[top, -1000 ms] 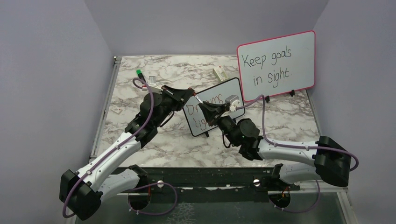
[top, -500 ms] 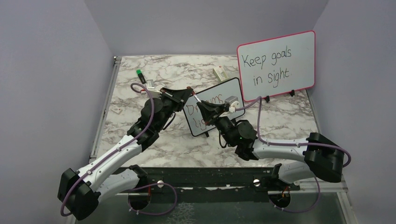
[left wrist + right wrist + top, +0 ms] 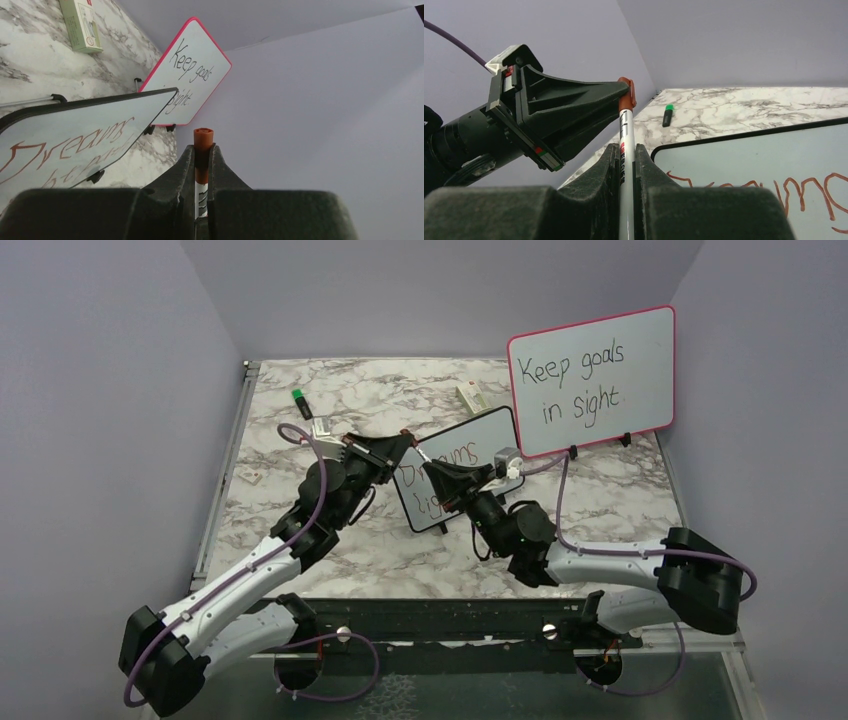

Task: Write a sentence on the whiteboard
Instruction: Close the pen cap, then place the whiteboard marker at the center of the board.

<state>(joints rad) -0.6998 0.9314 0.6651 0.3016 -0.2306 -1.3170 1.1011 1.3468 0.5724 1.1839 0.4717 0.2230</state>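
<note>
Where the 2 arms meet above the worktop (image 3: 380, 390), both hold 1 marker (image 3: 625, 127); the left end effector (image 3: 202, 152) is pressed on its red-brown cap, whose tip stands out just past the fingertips; the right end effector (image 3: 626, 150) is pinching the white barrel, just behind the cap. The whiteboard (image 3: 485, 435) stands tilted on small black feet just beyond the right end effector and to the right of the left one; I cannot tell if the marker touches it. The sentence (image 3: 65, 150) on it is red, "Dreams" above and a 2nd line partly hidden by the right arm. Farther behind the right end effector stands the pink-framed board (image 3: 600, 370) with black writing; a green-capped pen (image 3: 298, 397) lies well beyond the left end effector; a small box (image 3: 470, 395) lies behind the whiteboard.
</note>
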